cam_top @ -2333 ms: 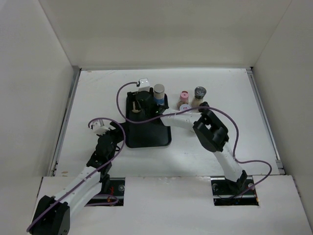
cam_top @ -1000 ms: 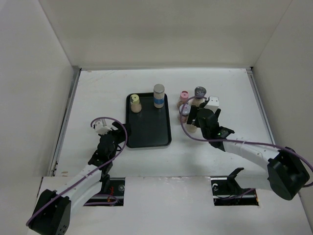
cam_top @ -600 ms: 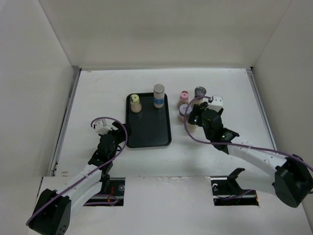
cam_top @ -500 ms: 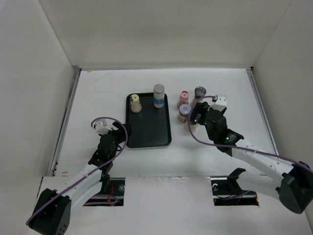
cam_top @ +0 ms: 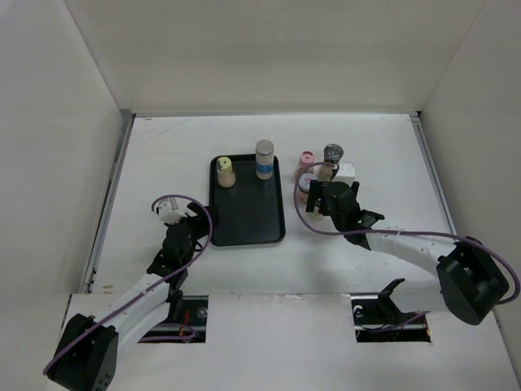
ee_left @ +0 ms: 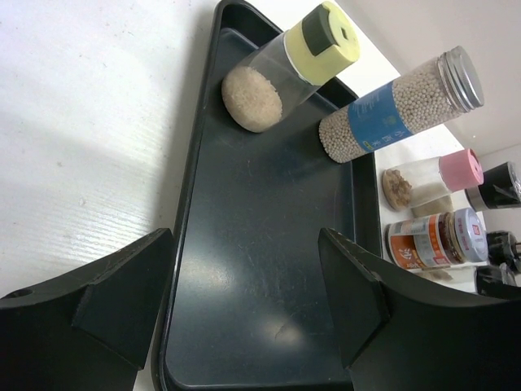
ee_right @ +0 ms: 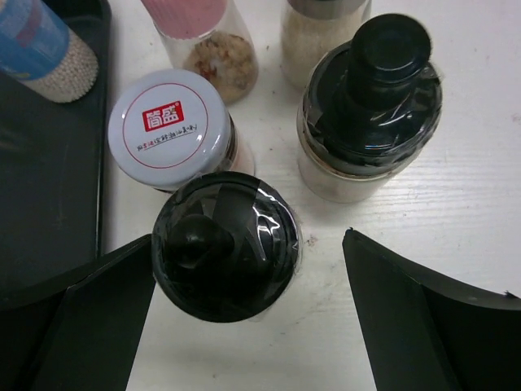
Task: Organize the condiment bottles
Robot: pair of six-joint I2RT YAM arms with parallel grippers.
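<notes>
The step in hand is judged to be the pick of the next jar from the cluster that stands on the surface (cam_top: 163,147), just off the right edge of the tray (cam_top: 244,224). Two bottles are already stood at the far end of the tray: the yellow-capped jar (cam_top: 225,171) in its far left corner and the silver-capped bottle (cam_top: 264,159) in its far right corner. Room is left toward its near edge.

The right end effector (ee_right: 248,236) is held above the near black-capped jar (ee_right: 226,244), with its fingers spread wide on either side of the cap and nothing gripped. Just beyond that jar are seen the white-lidded jar (ee_right: 168,118), the pink-capped jar (ee_right: 195,16), the far black-capped jar (ee_right: 374,81) and one more jar (ee_right: 321,32) with pale contents, its cap cut off by the frame.

The left end effector (ee_left: 244,236) is held low by the near left corner of the tray, its fingers partly spread and nothing between them.

For the next move, a descent is called for until the fingers are level with the jar's body below the cap, then a closing on it. Care is needed on the tray side, where the white-lidded jar is set close against the target and could be nudged. After that, a straight lift and a carry to the tray are expected
</notes>
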